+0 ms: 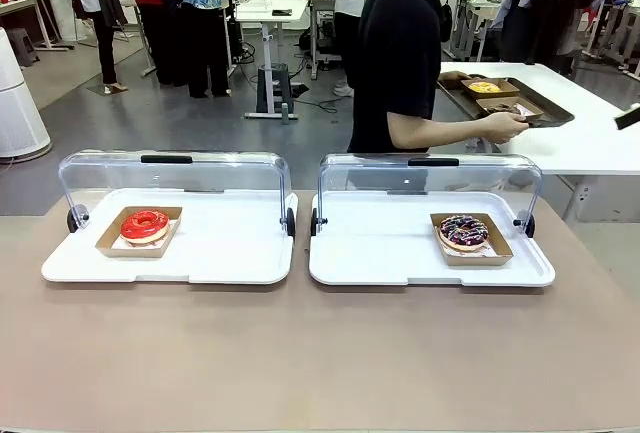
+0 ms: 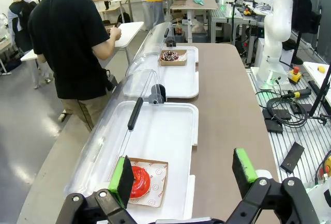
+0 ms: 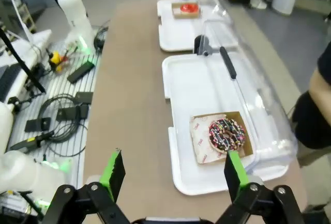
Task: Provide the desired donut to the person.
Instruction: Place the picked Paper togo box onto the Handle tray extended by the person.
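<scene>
1. We see a robotics lab: a white robot arm point(image 2: 279, 22) stands bolted to a slotted aluminium bench point(image 2: 305, 131) strewn with cables point(image 2: 287, 113).
2. Beyond our brown table point(image 1: 320, 353), white worktables point(image 1: 270, 13) stand on a grey floor point(image 1: 160, 123).
3. Several bystanders point(image 1: 190, 13) stand around.

The person point(image 1: 400, 53) is cut off at the front view's top edge, legs hidden behind the raised clear lid point(image 1: 430, 178). Their far hand point(image 1: 505, 125) is at the rim of a dark tray point(image 1: 548, 108).
</scene>
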Available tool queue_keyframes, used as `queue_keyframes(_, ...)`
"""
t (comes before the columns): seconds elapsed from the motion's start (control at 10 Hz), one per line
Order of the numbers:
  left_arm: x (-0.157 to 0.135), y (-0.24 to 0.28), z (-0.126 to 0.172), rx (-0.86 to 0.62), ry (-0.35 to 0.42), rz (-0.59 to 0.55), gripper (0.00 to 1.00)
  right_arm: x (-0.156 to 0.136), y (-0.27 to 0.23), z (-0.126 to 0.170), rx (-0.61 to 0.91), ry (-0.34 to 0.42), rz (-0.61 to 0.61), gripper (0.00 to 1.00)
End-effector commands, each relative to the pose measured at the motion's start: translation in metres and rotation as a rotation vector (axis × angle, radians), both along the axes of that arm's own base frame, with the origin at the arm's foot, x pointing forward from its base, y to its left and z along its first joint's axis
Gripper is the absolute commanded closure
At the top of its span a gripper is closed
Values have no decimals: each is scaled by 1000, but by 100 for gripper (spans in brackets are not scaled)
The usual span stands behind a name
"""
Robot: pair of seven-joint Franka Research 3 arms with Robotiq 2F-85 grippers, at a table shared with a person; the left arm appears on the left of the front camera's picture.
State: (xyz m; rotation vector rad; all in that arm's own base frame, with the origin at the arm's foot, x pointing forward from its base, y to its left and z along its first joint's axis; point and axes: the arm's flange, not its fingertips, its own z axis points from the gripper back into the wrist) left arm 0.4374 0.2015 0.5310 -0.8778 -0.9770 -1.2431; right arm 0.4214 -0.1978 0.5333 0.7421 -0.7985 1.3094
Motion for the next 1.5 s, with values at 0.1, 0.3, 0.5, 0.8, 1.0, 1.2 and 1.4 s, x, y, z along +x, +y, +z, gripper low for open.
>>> queue_keyframes(0.1,0,0,2,4,-2,5,0,-1,-45,-7,162,-50,-6,0)
queue_keyframes(0.3,0,0,2,4,-2,5,0,-5,-59,-6,196,-68,-28,0)
queue_keyframes(0.5,0,0,2,4,-2,5,0,-13,-56,-11,168,-45,-46,0)
queue_keyframes(0.8,0,0,2,4,-2,5,0,-13,-56,-11,168,-45,-46,0)
queue_keyframes(1.0,0,0,2,4,-2,5,0,-13,-56,-11,168,-45,-46,0)
queue_keyframes(1.2,0,0,2,4,-2,5,0,-13,-56,-11,168,-45,-46,0)
queue_keyframes(1.4,0,0,2,4,-2,5,0,-13,-56,-11,168,-45,-46,0)
